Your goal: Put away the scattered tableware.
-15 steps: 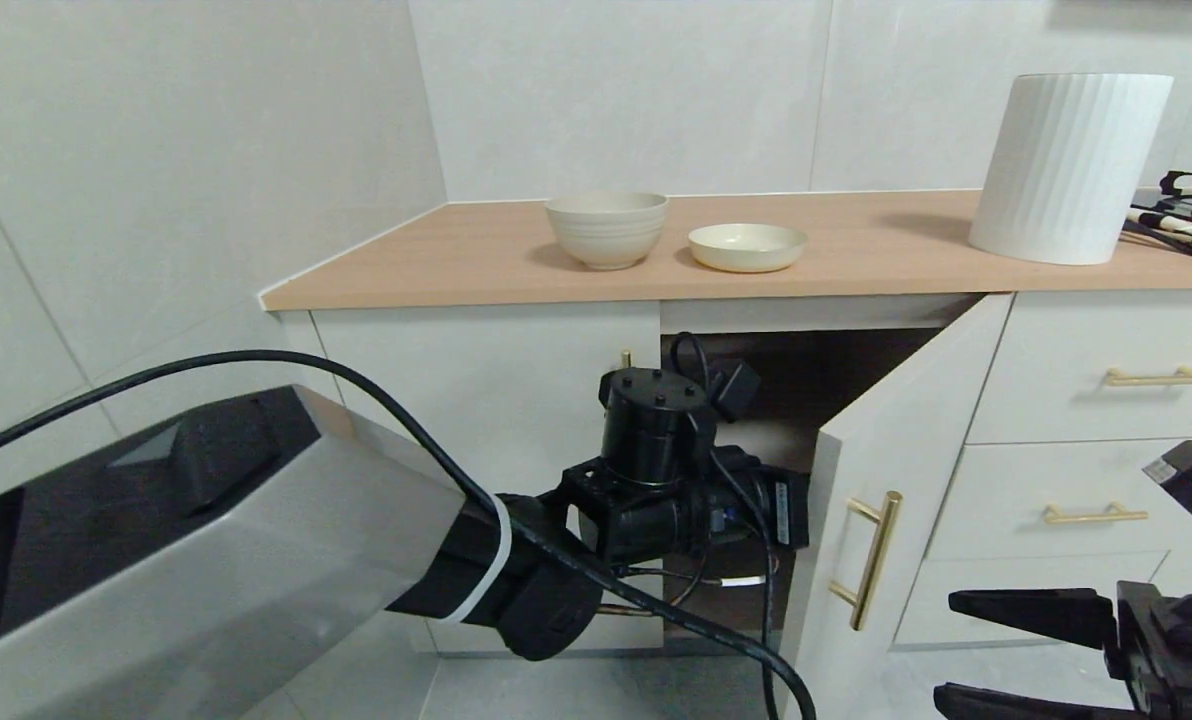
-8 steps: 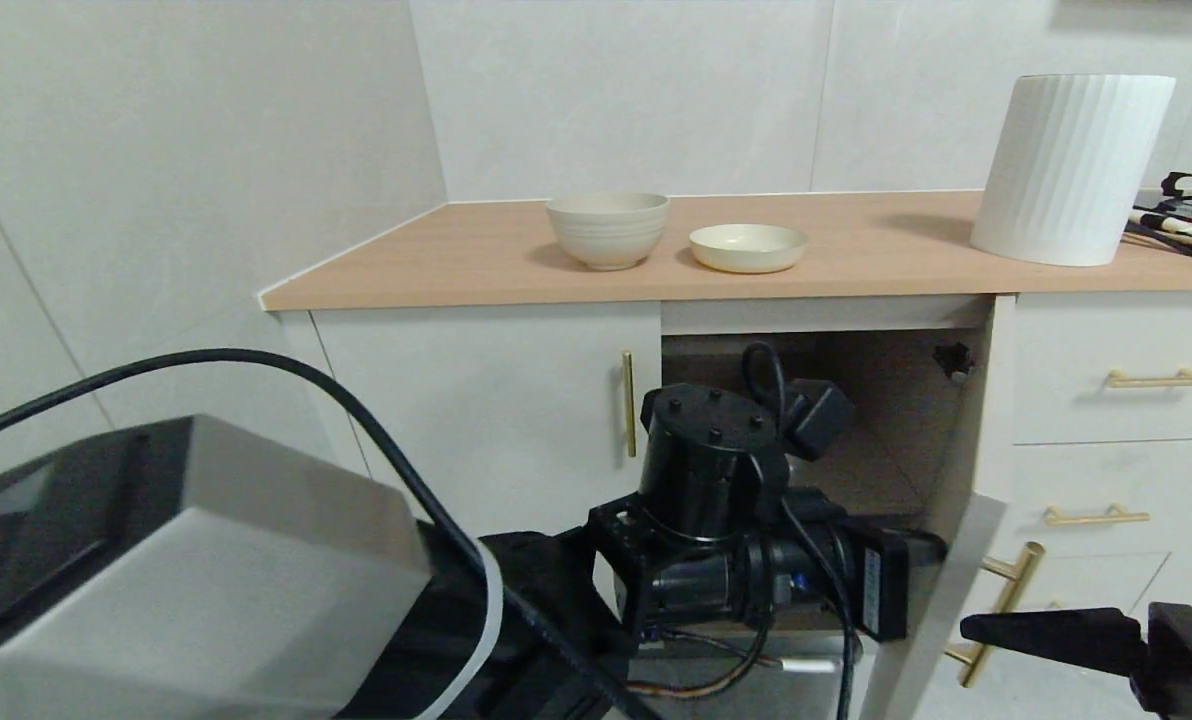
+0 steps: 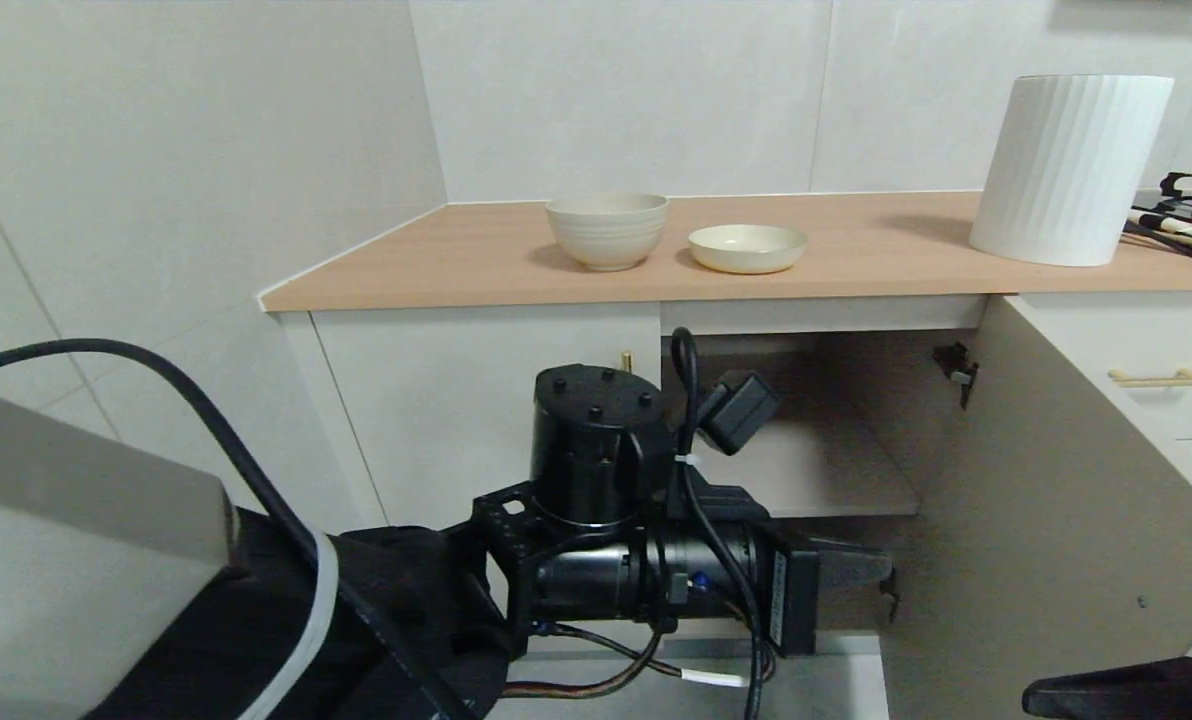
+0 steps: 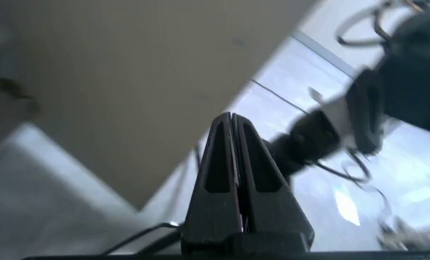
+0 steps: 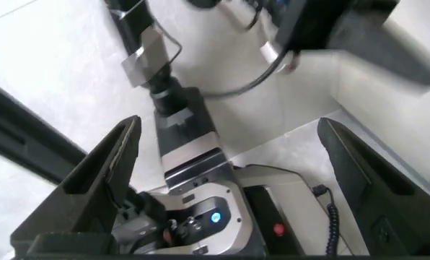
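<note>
A ribbed cream bowl (image 3: 607, 230) and a shallow cream dish (image 3: 747, 247) stand side by side on the wooden countertop (image 3: 436, 270). Below them the lower cabinet's right door (image 3: 1056, 500) is swung wide open, showing a bare shelf (image 3: 816, 470). My left gripper (image 3: 876, 575) hangs in front of the cabinet opening, below the shelf and just left of the door's inner face. It is shut with nothing in it, its fingers pressed together (image 4: 231, 119). My right gripper (image 5: 229, 141) is low at the right, in front of the open door's lower part, open and holding nothing; one finger (image 3: 1116, 695) shows in the head view.
A tall white ribbed container (image 3: 1071, 165) stands on the counter at the right, with several utensils (image 3: 1181, 225) beyond it. Drawers with gold handles (image 3: 1161, 378) sit behind the open door. The left cabinet door (image 3: 486, 400) is closed. A tiled wall bounds the left side.
The right cabinet door has swung from partly open to wide open. My left gripper went right with the door, then drew back left. My right gripper has sunk lower in the head view.
</note>
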You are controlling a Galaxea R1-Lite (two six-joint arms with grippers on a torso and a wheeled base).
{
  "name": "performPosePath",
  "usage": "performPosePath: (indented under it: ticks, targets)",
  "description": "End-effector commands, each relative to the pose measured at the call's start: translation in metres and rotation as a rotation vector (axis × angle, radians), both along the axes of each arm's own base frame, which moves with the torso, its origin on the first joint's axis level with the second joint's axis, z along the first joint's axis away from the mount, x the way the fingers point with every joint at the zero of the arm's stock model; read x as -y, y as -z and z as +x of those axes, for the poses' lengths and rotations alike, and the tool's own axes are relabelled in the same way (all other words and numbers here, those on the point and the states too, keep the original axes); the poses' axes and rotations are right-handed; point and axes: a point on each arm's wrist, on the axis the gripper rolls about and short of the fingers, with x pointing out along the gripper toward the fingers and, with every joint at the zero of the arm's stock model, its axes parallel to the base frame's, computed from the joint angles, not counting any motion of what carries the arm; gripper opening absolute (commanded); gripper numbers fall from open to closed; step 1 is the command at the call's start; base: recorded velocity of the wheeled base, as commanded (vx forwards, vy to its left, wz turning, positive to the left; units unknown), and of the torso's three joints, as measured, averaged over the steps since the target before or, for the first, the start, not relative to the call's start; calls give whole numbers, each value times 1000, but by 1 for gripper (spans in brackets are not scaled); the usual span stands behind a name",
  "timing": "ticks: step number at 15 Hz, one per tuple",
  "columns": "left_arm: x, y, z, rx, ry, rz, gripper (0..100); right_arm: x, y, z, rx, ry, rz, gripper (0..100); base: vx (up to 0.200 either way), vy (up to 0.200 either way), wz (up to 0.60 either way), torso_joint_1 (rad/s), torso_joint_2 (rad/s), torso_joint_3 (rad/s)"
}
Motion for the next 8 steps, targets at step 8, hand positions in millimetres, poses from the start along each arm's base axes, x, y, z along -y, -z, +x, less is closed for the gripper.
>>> performPosePath:
  ticks: [8]
  targets:
    - [-158,-44,-27,76,-375,-49,0,-35,0,57,-67,322,-149,100,0,0,0,0,0,0]
